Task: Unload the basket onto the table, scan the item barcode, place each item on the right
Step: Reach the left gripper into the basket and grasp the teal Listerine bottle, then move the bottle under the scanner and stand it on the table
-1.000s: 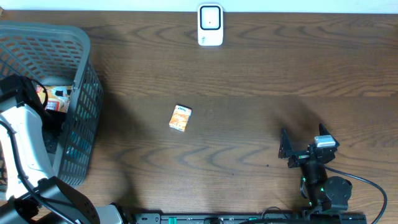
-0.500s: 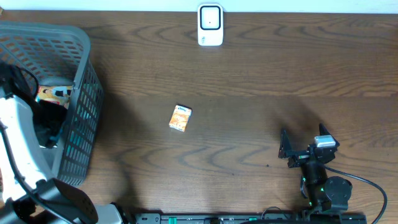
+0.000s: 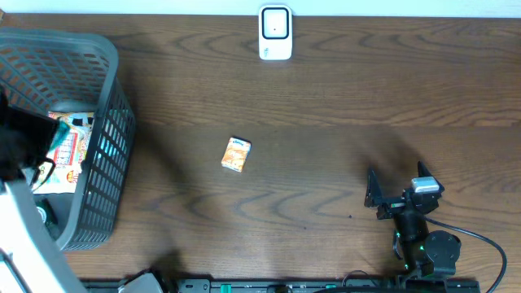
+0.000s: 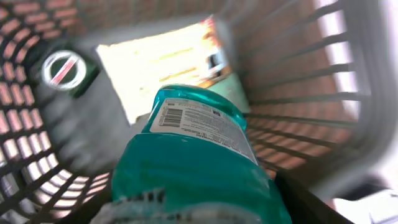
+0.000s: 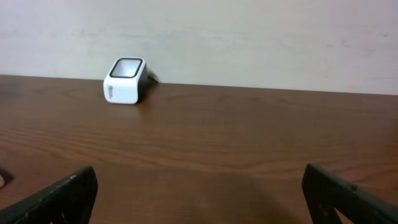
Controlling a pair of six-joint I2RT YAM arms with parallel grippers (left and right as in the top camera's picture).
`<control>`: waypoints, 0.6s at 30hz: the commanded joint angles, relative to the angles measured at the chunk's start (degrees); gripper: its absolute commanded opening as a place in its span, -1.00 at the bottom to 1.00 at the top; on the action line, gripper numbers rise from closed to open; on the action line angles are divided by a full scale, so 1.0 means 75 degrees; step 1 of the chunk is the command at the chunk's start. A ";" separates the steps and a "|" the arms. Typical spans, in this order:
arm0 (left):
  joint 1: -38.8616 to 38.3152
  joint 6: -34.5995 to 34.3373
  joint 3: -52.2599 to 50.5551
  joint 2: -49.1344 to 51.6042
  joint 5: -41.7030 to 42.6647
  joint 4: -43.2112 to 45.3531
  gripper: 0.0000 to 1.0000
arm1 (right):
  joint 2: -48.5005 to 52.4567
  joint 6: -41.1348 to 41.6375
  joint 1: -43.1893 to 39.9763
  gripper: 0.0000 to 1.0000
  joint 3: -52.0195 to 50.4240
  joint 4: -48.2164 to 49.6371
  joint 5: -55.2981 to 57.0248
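A teal bottle (image 4: 186,168) with a white barcode label (image 4: 186,121) fills the left wrist view, its label facing the camera. My left gripper (image 4: 199,208) is shut on it, above the inside of the grey basket (image 3: 106,98) at the table's left edge. The white scanner (image 3: 275,32) stands at the far middle of the table, and it also shows in the right wrist view (image 5: 126,81). Near the front right, my right gripper (image 3: 396,177) stands open over bare wood with nothing between its fingers (image 5: 62,196).
A small orange box (image 3: 236,154) lies on the table's middle. Inside the basket lie a flat printed pack (image 3: 69,146) and a dark round-lidded item (image 4: 62,68). The basket's walls (image 4: 311,93) surround the bottle.
The left arm has risen over the basket, uncovering the flat pack beneath. The right arm has not moved.
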 commanded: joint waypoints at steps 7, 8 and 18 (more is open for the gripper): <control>-0.1839 -0.0344 0.0289 -0.1040 0.0752 0.1017 -0.17 | -0.0041 0.0000 0.0052 0.99 -0.0009 -0.0029 0.0000; -0.2116 -0.0364 0.0289 -0.1040 0.0752 0.1096 -0.17 | -0.0041 0.0000 0.0052 0.99 -0.0009 -0.0029 0.0000; -0.5117 -0.0472 0.0286 0.0201 0.0469 0.1393 -0.17 | -0.0041 0.0000 0.0052 0.99 -0.0009 -0.0029 0.0000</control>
